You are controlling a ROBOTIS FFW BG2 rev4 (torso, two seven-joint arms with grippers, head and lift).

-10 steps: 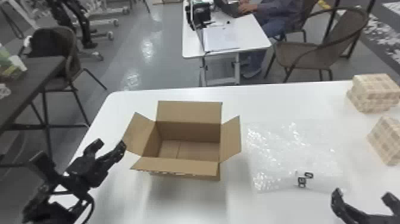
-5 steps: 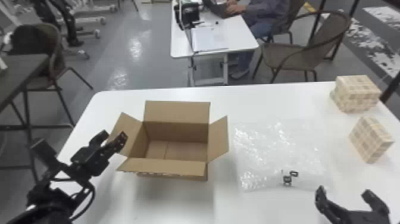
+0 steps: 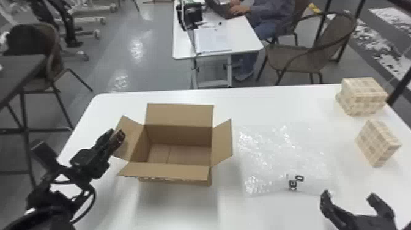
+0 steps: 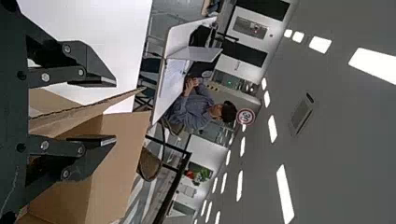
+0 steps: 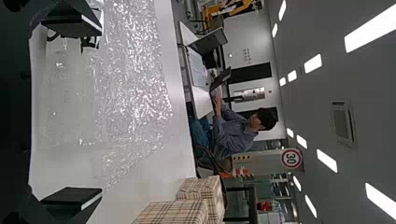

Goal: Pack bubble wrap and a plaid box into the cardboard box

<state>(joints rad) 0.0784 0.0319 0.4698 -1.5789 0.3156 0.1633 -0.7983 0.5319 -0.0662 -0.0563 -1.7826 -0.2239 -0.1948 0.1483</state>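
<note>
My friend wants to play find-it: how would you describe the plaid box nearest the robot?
On the white table, go right from the open cardboard box, past the bubble wrap. Near the table's right edge sits a pale plaid box. It's nearer the robot than the chunkier plaid stack behind it.

1. Cardboard box [image 3: 179, 150]: plain brown, upright on white table [image 3: 250, 211]; top open, four flaps splayed, inside empty.
2. Bubble wrap [image 3: 284, 156]: clear, shiny, spread flat just right of box; dark print at near edge.
3. Plaid boxes, beige check, far right: one [image 3: 377, 142] set askew, more [image 3: 362, 96] beyond.
</note>
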